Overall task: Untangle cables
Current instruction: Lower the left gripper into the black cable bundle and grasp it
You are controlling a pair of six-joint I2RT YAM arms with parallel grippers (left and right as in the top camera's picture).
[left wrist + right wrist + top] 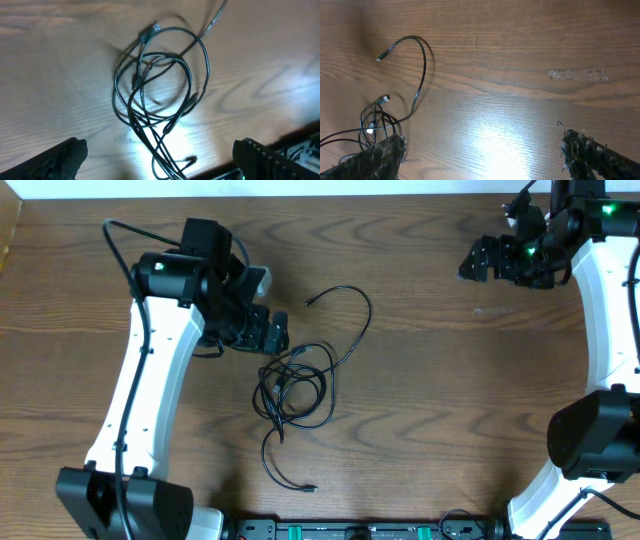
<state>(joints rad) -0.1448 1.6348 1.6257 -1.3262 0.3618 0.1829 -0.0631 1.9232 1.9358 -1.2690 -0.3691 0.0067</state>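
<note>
A tangled bundle of thin black cable (295, 385) lies on the wooden table at the middle. One end plug (310, 302) arcs out to the back, and another end (312, 488) trails toward the front. I see no white cord in any view. My left gripper (275, 335) is open, just back-left of the bundle. In the left wrist view the coils (160, 85) lie ahead, and strands run between the spread fingers (160, 162). My right gripper (478, 260) is open and empty at the far right, well away from the bundle. In the right wrist view its fingers (482, 155) frame bare wood, with the cable (422, 65) at the left.
The table's far edge runs along the top of the overhead view. A pale scuff mark (577, 75) is on the wood near the right gripper. The arm bases and a black rail (350, 530) stand at the front edge.
</note>
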